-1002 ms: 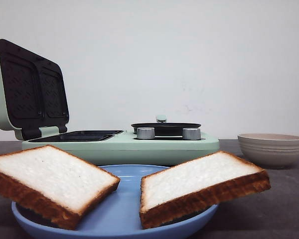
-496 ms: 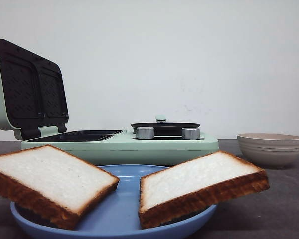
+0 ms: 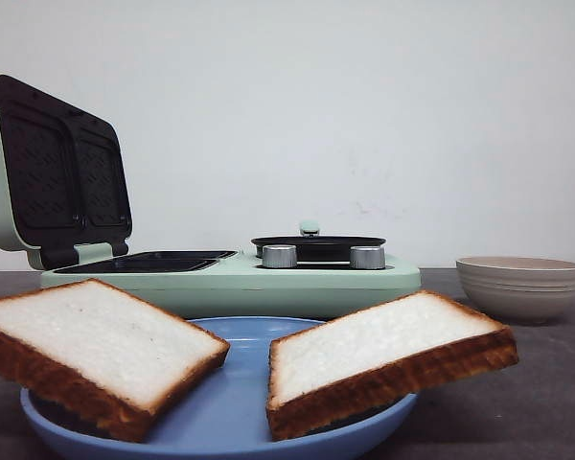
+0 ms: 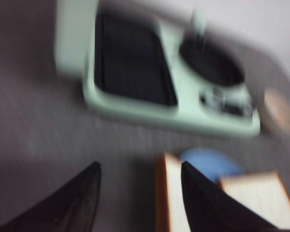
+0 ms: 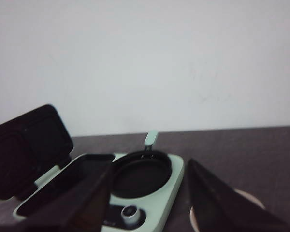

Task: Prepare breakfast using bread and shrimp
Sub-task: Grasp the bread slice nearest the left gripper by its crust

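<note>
Bread slices, two of them: left slice [image 3: 101, 350] and right slice [image 3: 383, 356], both propped on the rim of my blue plate [image 3: 230, 402] closest to the camera, each tilting down toward the plate's middle. My left gripper [image 4: 137, 193] hangs above and just beside the left slice, fingers spread wide, nothing in them. Right gripper [image 5: 150, 193] is wide too, over by the green sandwich maker [image 3: 230, 278], lid up. Beige bowl [image 3: 520, 286] sits far right. Can't spot any shrimp.
</note>
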Controlling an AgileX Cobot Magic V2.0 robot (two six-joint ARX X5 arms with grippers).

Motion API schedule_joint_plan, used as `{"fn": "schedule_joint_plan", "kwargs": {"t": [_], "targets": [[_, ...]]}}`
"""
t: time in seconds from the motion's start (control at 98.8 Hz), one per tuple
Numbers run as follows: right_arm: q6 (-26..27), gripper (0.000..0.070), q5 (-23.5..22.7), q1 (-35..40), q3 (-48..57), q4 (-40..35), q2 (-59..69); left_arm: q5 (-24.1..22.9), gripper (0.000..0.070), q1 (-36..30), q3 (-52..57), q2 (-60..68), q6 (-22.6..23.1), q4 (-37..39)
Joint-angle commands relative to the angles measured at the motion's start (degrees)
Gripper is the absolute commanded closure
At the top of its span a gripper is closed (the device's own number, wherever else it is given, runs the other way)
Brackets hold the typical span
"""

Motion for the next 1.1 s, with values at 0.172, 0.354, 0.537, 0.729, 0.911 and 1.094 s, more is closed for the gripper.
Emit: {"fn": "schedule_joint_plan", "kwargs": {"t": [0.172,0.354,0.537,0.729,0.911,1.094], "targets": [[0.94,0.0358,-0.28,0.70,0.59,-1.18,0.07,10.05,0.0298,-0.11,0.61,11.82,-3.02,-0.42],[0.72,0.0358,-0.28,1.95,0.59,-1.92,0.07,13.05,0.0294,-0.87,0.61,15.19,-1.31,3.30],[0.70,0.0358,-0.17,2.29,0.59,-1.92,0.07,19.78,0.0295,-3.02,0.61,21.05,2.14,3.54],[0.79,0.0359,-0.22,2.58,0.59,-1.95,0.07,22.29,0.0295,-3.32,0.61,31.30,6.38,3.54],[1.18,0.0359,-0.70,3.37,0.59,-2.21,0.04,23.50,0.0294,-3.32,0.61,39.23,7.61,5.90],[1.18,0.0359,-0.70,3.37,0.59,-3.30,0.02,27.26,0.0295,-3.32,0.61,44.65,8.39,9.77]]}}
